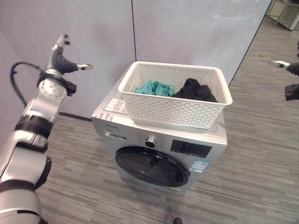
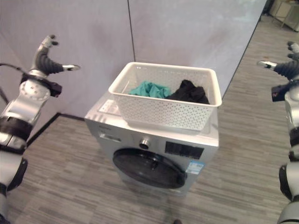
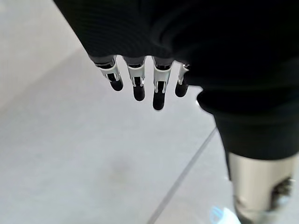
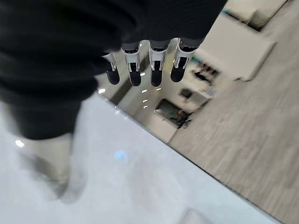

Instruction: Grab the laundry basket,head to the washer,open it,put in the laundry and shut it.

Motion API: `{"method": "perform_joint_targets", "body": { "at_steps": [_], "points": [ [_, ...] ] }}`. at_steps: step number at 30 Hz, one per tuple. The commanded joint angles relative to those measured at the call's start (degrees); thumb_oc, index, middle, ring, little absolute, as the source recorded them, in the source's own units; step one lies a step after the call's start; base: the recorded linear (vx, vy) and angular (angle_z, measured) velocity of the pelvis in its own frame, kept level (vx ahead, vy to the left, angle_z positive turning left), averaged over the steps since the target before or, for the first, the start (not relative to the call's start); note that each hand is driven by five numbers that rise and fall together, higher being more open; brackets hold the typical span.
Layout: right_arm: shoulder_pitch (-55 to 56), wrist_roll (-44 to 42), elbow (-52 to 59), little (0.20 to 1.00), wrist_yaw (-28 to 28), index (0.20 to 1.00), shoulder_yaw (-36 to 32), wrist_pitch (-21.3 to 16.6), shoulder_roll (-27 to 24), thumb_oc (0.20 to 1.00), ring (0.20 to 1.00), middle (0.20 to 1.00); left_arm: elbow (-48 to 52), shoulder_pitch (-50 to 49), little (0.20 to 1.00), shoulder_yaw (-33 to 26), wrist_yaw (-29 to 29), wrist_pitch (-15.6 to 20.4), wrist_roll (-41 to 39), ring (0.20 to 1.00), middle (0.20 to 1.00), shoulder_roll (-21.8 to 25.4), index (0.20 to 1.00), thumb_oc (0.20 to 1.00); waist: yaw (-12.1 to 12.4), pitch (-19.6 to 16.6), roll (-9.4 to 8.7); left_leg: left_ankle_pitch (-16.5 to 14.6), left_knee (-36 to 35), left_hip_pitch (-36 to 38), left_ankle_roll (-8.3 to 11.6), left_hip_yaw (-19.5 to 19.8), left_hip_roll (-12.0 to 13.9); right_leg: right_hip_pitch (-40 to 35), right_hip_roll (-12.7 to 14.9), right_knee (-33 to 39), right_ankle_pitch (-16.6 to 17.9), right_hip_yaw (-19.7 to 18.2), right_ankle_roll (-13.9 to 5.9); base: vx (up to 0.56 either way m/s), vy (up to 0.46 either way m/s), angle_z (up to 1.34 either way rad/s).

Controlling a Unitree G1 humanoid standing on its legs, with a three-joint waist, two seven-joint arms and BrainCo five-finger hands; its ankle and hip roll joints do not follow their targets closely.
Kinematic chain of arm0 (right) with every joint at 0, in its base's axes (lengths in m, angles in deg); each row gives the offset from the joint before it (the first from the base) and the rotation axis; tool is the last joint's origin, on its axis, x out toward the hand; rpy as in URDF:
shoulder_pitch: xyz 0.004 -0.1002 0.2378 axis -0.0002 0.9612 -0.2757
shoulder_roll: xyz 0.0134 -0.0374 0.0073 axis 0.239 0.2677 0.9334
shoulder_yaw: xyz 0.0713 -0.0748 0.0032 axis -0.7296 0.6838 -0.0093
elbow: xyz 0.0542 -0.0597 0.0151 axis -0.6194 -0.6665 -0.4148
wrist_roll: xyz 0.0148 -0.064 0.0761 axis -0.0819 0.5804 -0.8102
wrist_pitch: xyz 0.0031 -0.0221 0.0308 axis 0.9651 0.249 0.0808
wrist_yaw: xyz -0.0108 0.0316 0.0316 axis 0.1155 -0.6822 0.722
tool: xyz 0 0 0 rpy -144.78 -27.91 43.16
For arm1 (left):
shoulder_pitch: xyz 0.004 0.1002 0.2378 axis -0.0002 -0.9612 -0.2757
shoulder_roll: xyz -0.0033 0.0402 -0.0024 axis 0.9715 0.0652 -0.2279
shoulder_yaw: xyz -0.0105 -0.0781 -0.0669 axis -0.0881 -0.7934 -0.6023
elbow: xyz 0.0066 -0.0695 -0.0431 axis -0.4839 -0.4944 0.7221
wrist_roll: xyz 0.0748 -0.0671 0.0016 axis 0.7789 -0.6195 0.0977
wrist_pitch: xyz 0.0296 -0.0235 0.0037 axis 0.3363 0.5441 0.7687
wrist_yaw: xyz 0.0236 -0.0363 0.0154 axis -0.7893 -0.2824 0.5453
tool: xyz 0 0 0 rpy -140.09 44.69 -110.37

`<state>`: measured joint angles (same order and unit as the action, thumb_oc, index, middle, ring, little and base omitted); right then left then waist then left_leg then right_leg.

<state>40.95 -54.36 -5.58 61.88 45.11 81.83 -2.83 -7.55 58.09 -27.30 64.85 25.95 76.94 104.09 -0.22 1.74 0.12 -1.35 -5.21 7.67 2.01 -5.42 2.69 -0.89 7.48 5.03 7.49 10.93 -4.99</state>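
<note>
We see the white perforated plastic laundry basket (image 1: 175, 95) resting atop the silver front-loading washer (image 1: 159, 154), freeing both raised, spread-fingered robot hands, left (image 1: 63, 58) and right (image 2: 282, 65), for the shut round door (image 1: 152, 166).

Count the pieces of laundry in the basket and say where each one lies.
2. A teal garment lies in the white basket toward the robot's left, and a black garment lies beside it toward the right. More could be hidden underneath them.

Office-like hall: grey partition panels (image 1: 187, 32), wood-look floor (image 1: 261, 154), lone washer (image 1: 159, 149)
</note>
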Motion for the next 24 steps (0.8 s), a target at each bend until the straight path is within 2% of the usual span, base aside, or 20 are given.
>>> {"method": "perform_joint_targets", "body": {
  "at_steps": [1, 2, 3, 4, 7, 8, 9, 10, 11, 12, 14, 16, 17, 18, 19, 20, 22, 23, 24],
  "points": [
    [1.7, 0.6, -3.4, 1.0, 7.7, 1.0, -4.3, -5.2, -1.9, 1.0, 1.0, 1.0, -4.2, 0.0, 1.0, -6.3, -7.7, 3.1, 5.6, 1.0, 1.0, 3.2, 1.0, 1.0, 1.9, -1.4, 0.24, -1.5, 0.2, -0.8, 1.66, 2.6, 2.5, -5.6, 1.9, -1.5, -6.8, 0.2, -4.79, -0.01, -0.001, -0.04],
    [5.9, 1.0, -0.6, 1.0, 8.8, 1.0, -8.2, -5.8, -0.6, 1.0, 1.0, 1.0, -1.9, -4.1, 1.0, -9.4, -9.0, 2.9, 7.0, 1.0, 1.0, 3.5, 1.0, 1.0, 2.0, -1.4, 0.14, -1.1, 0.2, -1.0, 1.59, 2.5, 2.4, -5.4, 2.0, -1.5, -6.4, 0.3, -4.68, 0.02, -0.002, -0.05],
    [12.0, 2.8, 3.5, 1.0, 10.6, 1.0, -13.3, -6.7, 1.7, 1.0, 1.0, 1.0, 0.4, -10.8, 1.0, -15.4, -10.9, 3.1, 8.6, 1.0, 1.0, 3.4, 1.0, 1.0, 2.1, -1.0, 0.12, -1.2, 0.2, -1.1, 1.51, 2.6, 2.3, -5.3, 2.1, -1.4, -6.3, 0.2, -4.57, 0.02, -0.002, -0.04],
    [12.7, 2.9, 4.1, 1.0, 10.6, 1.0, -13.7, -6.5, 1.9, 1.0, 1.0, 1.0, 0.9, -11.5, 1.0, -15.8, -10.8, 3.0, 8.8, 1.0, 1.0, 3.3, 1.0, 1.0, 2.1, -1.3, 0.18, -1.7, 0.2, -0.8, 1.56, 2.6, 2.4, -5.6, 2.1, -1.2, -6.7, 0.1, -4.68, 0.05, -0.004, -0.05],
    [22.9, 7.7, 9.8, 1.0, 11.7, 1.0, -20.9, -5.9, 5.2, 1.0, 1.0, 1.0, 5.0, -22.9, 1.0, -25.3, -12.0, 2.7, 11.1, 1.0, 1.0, 2.9, 1.0, 1.0, 2.2, -1.3, 0.3, -2.1, 0.2, -0.7, 1.42, 2.5, 2.3, -5.8, 2.2, -0.6, -6.6, 0.0, -4.68, 0.03, -0.014, -0.07],
    [28.5, 10.1, 13.1, 1.0, 11.9, 1.0, -24.3, -5.4, 8.6, 1.0, 1.0, 1.0, 6.6, -30.1, 1.0, -30.8, -11.8, 2.6, 11.2, 1.0, 1.0, 1.0, 1.0, 1.0, 2.4, -0.9, 0.27, -1.5, 0.2, -1.1, 1.29, 2.4, 2.2, -5.2, 2.4, -0.4, -5.9, -0.2, -4.5, 0.02, -0.014, -0.03],
    [29.0, 10.2, 13.6, 1.0, 11.8, 1.0, -24.5, -5.3, 8.8, 1.0, 1.0, 1.0, 7.2, -30.8, 1.0, -31.2, -11.7, 2.5, 11.3, 1.0, 1.0, 0.9, 1.0, 1.0, 2.4, -1.2, 0.34, -2.0, 0.2, -0.9, 1.33, 2.4, 2.3, -5.5, 2.3, -0.3, -6.3, -0.3, -4.6, 0.0, 0.0, 0.0],
    [33.7, 11.6, 14.0, 1.0, 11.2, 1.0, -26.2, -4.6, 12.8, 1.0, 1.0, 1.0, 8.5, -38.0, 1.0, -35.5, -10.7, 2.6, 10.8, 1.0, 1.0, -2.5, 1.0, 1.0, 2.7, -0.7, 0.37, -1.5, 0.2, -1.1, 1.18, 2.2, 2.2, -5.1, 2.4, -0.3, -5.8, -0.4, -4.34, 0.0, 0.0, 0.0],
    [35.9, 12.7, 14.1, 1.0, 10.6, 1.0, -26.1, -4.0, 15.1, 1.0, 1.0, 1.0, 8.9, -41.3, 1.0, -37.2, -9.9, 2.7, 10.2, 1.0, 1.0, -4.7, 1.0, 1.0, 2.9, -0.5, 0.39, -1.5, 0.2, -1.2, 1.11, 2.2, 2.2, -4.9, 2.5, -0.3, -5.8, -0.4, -4.25, -0.03, -0.043, -0.02],
    [40.7, 15.5, 15.3, 1.0, 8.5, 1.0, -25.2, -2.7, 20.2, 1.0, 1.0, 1.0, 9.4, -47.6, 1.0, -39.8, -8.1, 3.3, 7.4, 1.0, 1.0, -10.9, 1.0, 1.0, 3.0, -0.1, 0.31, -1.3, 0.2, -1.6, 1.03, 2.2, 2.1, -4.6, 2.5, -0.2, -5.7, -0.5, -4.06, -0.01, -0.044, -0.03],
    [44.6, 16.5, 14.0, 1.0, 6.7, 1.0, -23.4, -2.1, 25.1, 1.0, 1.0, 1.0, 8.3, -52.2, 1.0, -39.7, -5.9, 3.9, 5.0, 1.0, 1.0, -16.2, 1.0, 1.0, 2.9, 0.2, 0.28, -1.2, 0.2, -1.8, 1.0, 2.4, 2.1, -4.4, 2.5, -0.3, -5.8, -0.4, -3.89, -0.02, -0.041, 0.0],
    [47.4, 17.3, 11.2, 1.0, 4.4, 1.0, -19.9, -1.0, 29.5, 1.0, 1.0, 1.0, 2.5, -54.6, 1.0, -37.0, -2.7, 3.9, 0.3, 1.0, 1.0, -22.4, 1.0, 1.0, 2.7, 0.5, 0.2, -1.2, 0.2, -2.3, 0.94, 2.6, 2.0, -4.1, 2.5, -0.1, -5.8, -0.3, -3.75, -0.02, -0.04, 0.04],
    [46.3, 15.6, 4.1, 1.0, 3.1, 1.0, -15.4, -1.2, 32.9, 1.0, 1.0, 1.0, -7.5, -54.1, 1.0, -32.5, 0.4, 4.1, -6.7, 1.0, 1.0, -28.0, 1.0, 1.0, 2.6, 1.0, 0.25, -1.0, 0.2, -2.6, 0.95, 2.4, 2.1, -4.0, 2.4, -0.1, -5.9, -0.3, -3.58, -0.05, -0.037, 0.03],
    [44.7, 14.1, -0.1, 1.0, 2.3, 1.0, -13.5, -1.5, 34.1, 1.0, 1.0, 1.0, -12.4, -53.0, 1.0, -30.1, 1.8, 4.2, -8.4, 1.0, 1.0, -29.6, 1.0, 1.0, 2.6, 1.2, 0.22, -0.6, 0.2, -3.0, 0.92, 2.4, 2.1, -3.6, 2.4, 0.0, -5.7, -0.2, -3.51, -0.07, -0.038, -0.02],
    [42.3, 14.7, -8.4, 1.0, 0.3, 1.0, -6.8, -0.9, 36.8, 1.0, 1.0, 1.0, -28.0, -49.9, 1.0, -24.8, 4.2, 2.6, -8.1, 1.0, 1.0, -33.4, 1.0, 1.0, 2.5, 1.4, 0.18, -0.4, 0.2, -3.0, 1.0, 2.2, 2.2, -3.5, 2.3, -0.1, -5.6, -0.4, -3.34, -0.04, -0.027, -0.07],
    [41.4, 16.2, -11.9, 1.0, -0.9, 1.0, -2.8, -0.8, 37.9, 1.0, 1.0, 1.0, -34.9, -48.5, 1.0, -23.0, 5.4, 2.0, -7.8, 1.0, 1.0, -35.3, 1.0, 1.0, 2.5, 1.4, 0.15, -0.2, 0.2, -3.0, 1.06, 2.1, 2.3, -3.5, 2.3, 0.0, -5.6, -0.4, -3.26, -0.02, -0.031, 0.0],
    [40.5, 17.9, -16.4, 1.0, -3.6, 1.0, 4.7, -0.6, 40.8, 1.0, 1.0, 1.0, -44.8, -46.2, 1.0, -20.9, 7.6, 1.1, -8.3, 1.0, 1.0, -38.1, 1.0, 1.0, 2.3, 1.1, -0.1, 0.1, 0.2, -3.2, 1.26, 2.2, 2.4, -3.2, 2.1, 0.0, -5.8, -0.5, -3.0, 0.01, -0.047, 0.06],
    [40.3, 18.0, -17.4, 1.0, -5.6, 1.0, 10.2, -0.8, 43.2, 1.0, 1.0, 1.0, -48.9, -45.7, 1.0, -19.1, 7.1, 0.2, -5.8, 1.0, 1.0, -39.6, 1.0, 1.0, 2.4, 0.9, -0.43, 0.2, 0.2, -3.0, 1.5, 2.1, 2.8, -3.3, 1.8, 0.0, -6.0, -0.6, -2.82, 0.02, -0.074, 0.01],
    [39.9, 18.2, -17.3, 1.0, -6.2, 1.0, 12.8, -0.9, 44.0, 1.0, 1.0, 1.0, -49.9, -45.7, 1.0, -18.2, 7.1, -0.1, -4.4, 1.0, 1.0, -40.3, 1.0, 1.0, 2.4, 0.8, -0.56, 0.2, 0.2, -2.8, 1.63, 1.9, 3.0, -3.4, 1.6, 0.0, -6.1, -0.7, -2.73, 0.02, -0.082, 0.0]
  ]
}}
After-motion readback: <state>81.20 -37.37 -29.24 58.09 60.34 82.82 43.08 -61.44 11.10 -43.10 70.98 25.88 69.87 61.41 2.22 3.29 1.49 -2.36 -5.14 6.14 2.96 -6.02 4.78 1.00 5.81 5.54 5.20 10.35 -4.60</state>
